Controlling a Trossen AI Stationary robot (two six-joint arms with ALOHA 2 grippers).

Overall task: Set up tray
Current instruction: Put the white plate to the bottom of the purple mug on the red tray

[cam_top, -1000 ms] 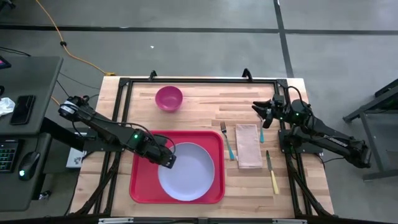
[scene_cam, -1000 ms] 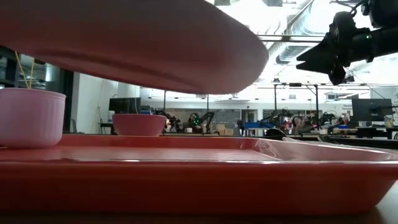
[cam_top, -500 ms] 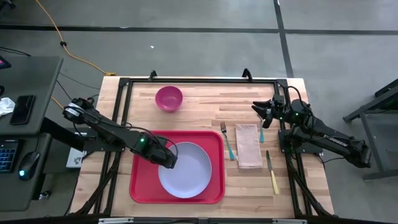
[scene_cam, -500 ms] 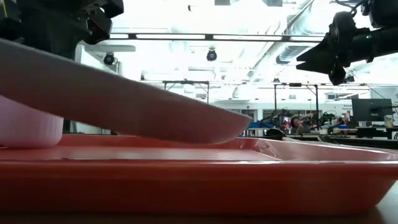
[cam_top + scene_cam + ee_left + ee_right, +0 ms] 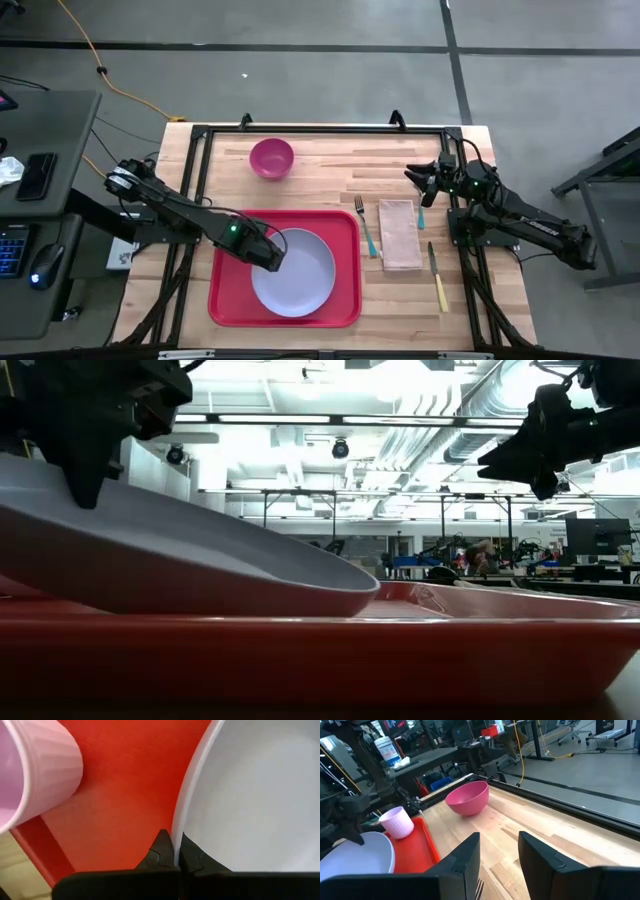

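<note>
A pale lavender plate (image 5: 295, 273) hangs tilted over the red tray (image 5: 225, 300), which lies flat on the wooden table. My left gripper (image 5: 270, 259) is shut on the plate's left rim. A pink ribbed cup (image 5: 35, 770) stands on the tray's far left part, close beside that gripper; my left arm hides it in the high view. My right gripper (image 5: 413, 176) waits open above the table's far right, pointing toward the pink bowl (image 5: 467, 797). My left gripper pinches the plate's rim (image 5: 176, 837) on its left side, one finger on the inside and one on the outside. The fingers come from above and point down. The plate slants: its held side is raised, and its right edge (image 5: 365, 592) sits low by the tray floor.
The pink bowl (image 5: 271, 157) stands at the far side of the table. To the right of the tray lie a fork (image 5: 366, 227), a tan napkin (image 5: 399, 234), a yellow-handled knife (image 5: 438, 277) and a teal-handled utensil (image 5: 421, 214).
My left gripper has come down toward the tray with the plate still in its hold. The plate has sunk from well above the tray to just over its floor, its right edge lowest, its held side still raised.
</note>
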